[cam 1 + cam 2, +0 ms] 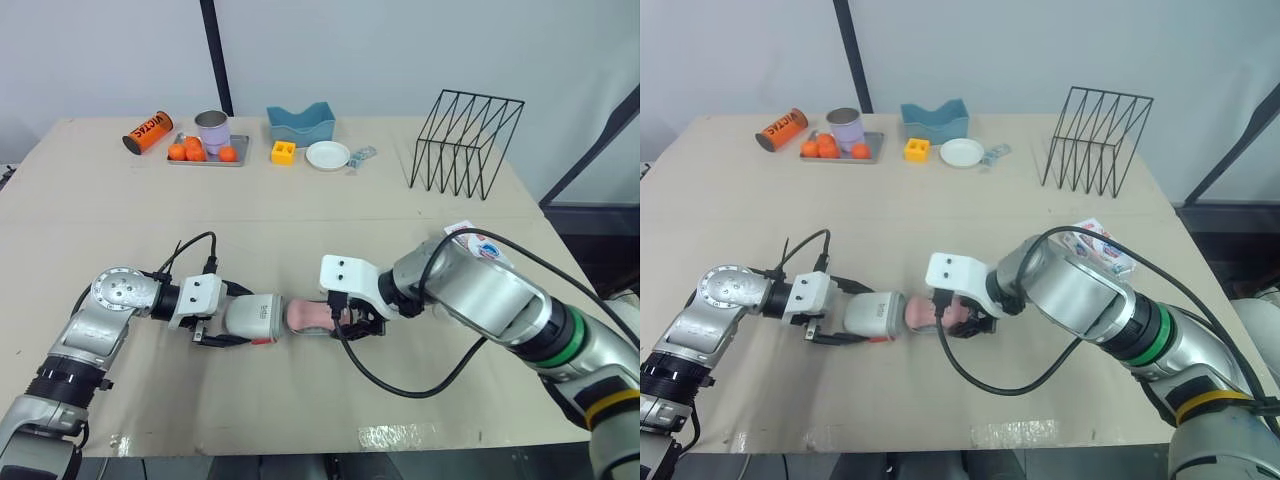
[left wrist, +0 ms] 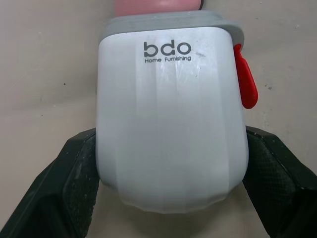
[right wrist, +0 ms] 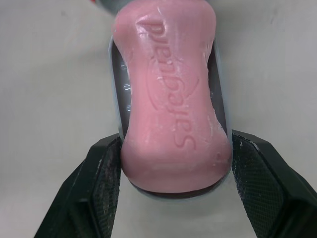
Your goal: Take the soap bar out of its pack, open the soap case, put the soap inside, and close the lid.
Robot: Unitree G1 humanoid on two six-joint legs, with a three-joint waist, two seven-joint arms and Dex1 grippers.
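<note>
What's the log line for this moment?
left gripper: holding case | right gripper: gripping soap on tray | soap end at case mouth | case not closed

This looks like a robot test lab. The plain worktop [image 1: 300,220] is surfaced in bare beige board and backed by an unadorned white wall [image 1: 400,50] with a black pole [image 1: 215,55]. Well beyond the left gripper [image 1: 238,321] and right gripper [image 1: 352,320], an unrelated row of props lines the far edge: orange can [image 1: 148,131], tray [image 1: 243,148] of oranges [image 1: 195,150], yellow block [image 1: 284,152], white dish [image 1: 328,155], wire rack [image 1: 465,140].
</note>
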